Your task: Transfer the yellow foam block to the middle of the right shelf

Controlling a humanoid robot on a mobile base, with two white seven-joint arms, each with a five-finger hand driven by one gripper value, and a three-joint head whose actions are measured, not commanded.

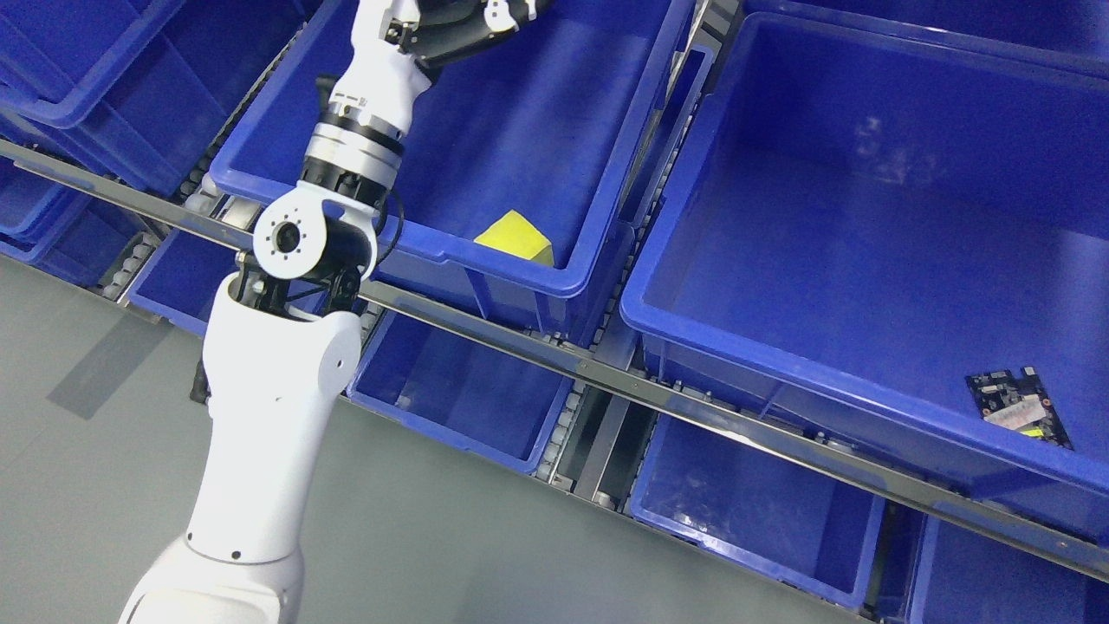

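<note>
Left robot hand point(472, 22) over the bin, block below it.
You'll find the foam block point(515, 237) at the bin's point(598, 208) 5 o'clock corner; the hand sits at 12 o'clock, cut by the frame, so you cannot tell its grip.

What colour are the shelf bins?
Blue, all the bins; only the head view shows them.

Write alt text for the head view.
A yellow foam block lies in the near corner of a blue bin on a shelf, while the robot's left hand hangs above that bin's far end. A larger blue bin sits to its right.
</note>
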